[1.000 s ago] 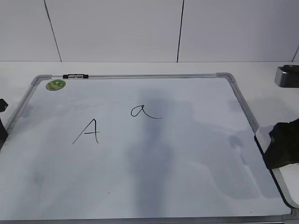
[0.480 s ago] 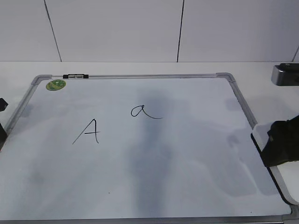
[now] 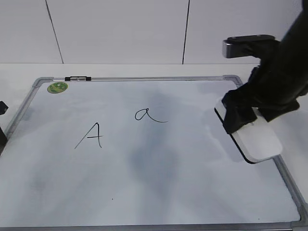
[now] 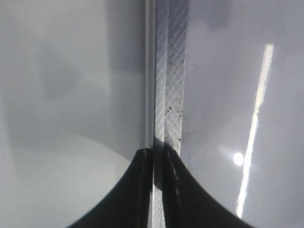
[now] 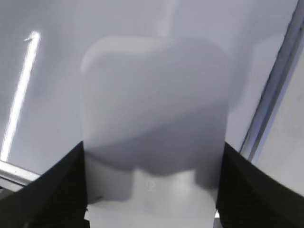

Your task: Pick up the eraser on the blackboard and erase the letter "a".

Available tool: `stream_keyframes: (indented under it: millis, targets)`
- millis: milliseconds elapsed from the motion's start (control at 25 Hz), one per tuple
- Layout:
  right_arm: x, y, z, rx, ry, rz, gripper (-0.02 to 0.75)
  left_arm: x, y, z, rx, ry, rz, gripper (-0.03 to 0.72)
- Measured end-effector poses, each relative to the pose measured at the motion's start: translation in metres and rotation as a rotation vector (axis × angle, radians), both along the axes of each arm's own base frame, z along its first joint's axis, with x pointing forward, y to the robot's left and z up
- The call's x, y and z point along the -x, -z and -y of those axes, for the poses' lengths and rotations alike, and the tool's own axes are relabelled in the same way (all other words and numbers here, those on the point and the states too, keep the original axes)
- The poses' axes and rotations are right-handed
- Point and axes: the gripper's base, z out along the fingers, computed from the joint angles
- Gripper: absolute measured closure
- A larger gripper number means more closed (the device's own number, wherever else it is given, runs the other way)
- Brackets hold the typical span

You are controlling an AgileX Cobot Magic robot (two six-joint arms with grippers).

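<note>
The blackboard [image 3: 159,192] is a white board with a grey frame. The small cursive letter "a" [image 3: 147,115] is near its upper middle, and a larger capital "A" [image 3: 91,135] lies to its left. My right gripper [image 3: 245,118] is shut on the white eraser [image 3: 260,139] and holds it just above the board's right side, well right of the "a". In the right wrist view the eraser [image 5: 154,123] fills the space between the fingers [image 5: 52,190]. My left gripper [image 4: 158,156] is shut and empty over the board's left frame edge [image 4: 168,71].
A green round sticker [image 3: 57,87] and a small black-and-white marker [image 3: 77,78] sit at the board's top left. White wall panels stand behind the table. The left arm's tip [image 3: 2,125] shows at the left edge of the exterior view.
My right gripper has lifted the eraser from the board's lower right edge and carried it up and to the left over the board. The left gripper has not moved.
</note>
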Motion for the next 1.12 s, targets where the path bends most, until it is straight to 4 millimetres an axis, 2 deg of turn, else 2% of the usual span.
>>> stream_keyframes:
  millis: [360, 600, 920, 1120]
  targets:
    - [-0.072, 0.025, -0.048, 0.071, -0.081, -0.047, 0.190, 0.000, 0.000, 0.000, 0.001, 0.003, -0.001, 0.671]
    - [-0.115, 0.041, -0.068, 0.078, -0.090, -0.054, 0.190, 0.000, 0.000, 0.000, 0.001, 0.003, -0.001, 0.671]
    - [-0.158, 0.059, -0.090, 0.034, -0.086, -0.016, 0.190, 0.000, 0.000, 0.000, 0.001, 0.003, -0.001, 0.671]
    - [-0.168, 0.070, -0.109, 0.014, -0.110, 0.003, 0.190, 0.000, 0.000, 0.000, 0.000, 0.003, 0.001, 0.671]
